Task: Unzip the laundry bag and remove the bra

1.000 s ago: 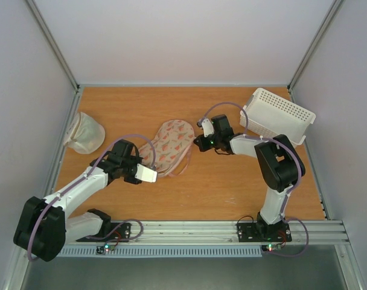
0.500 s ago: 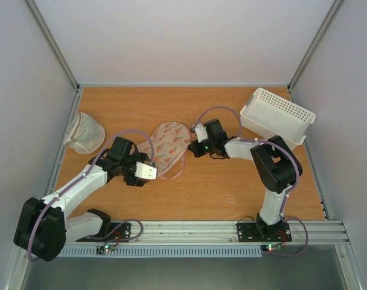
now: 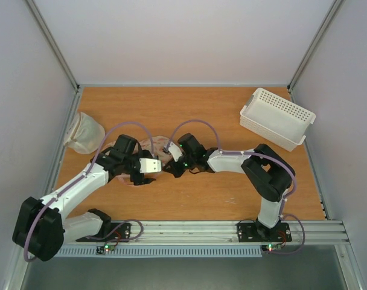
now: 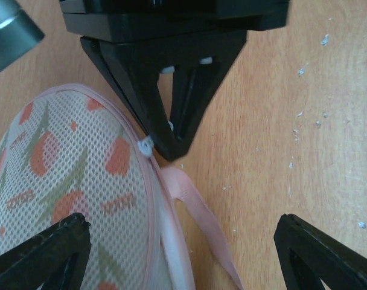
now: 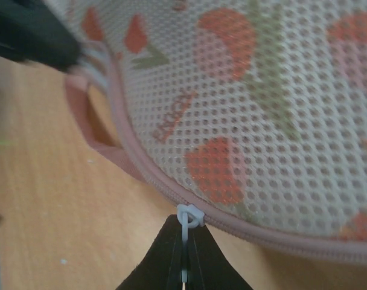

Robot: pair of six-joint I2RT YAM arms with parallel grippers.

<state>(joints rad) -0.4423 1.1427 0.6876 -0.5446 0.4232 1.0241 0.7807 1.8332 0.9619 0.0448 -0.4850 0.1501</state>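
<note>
right claw (image 5: 184,241) pinches laundry bag (image 5: 280,90) zipper pull (image 5: 188,216)

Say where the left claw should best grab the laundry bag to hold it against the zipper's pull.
Probably the pink loop where it leaves the laundry bag, coming from straight above. It sticks out clear of the domed mesh, lies under the open left claw, and sits right beside the white zipper pull that the right claw pinches.
</note>
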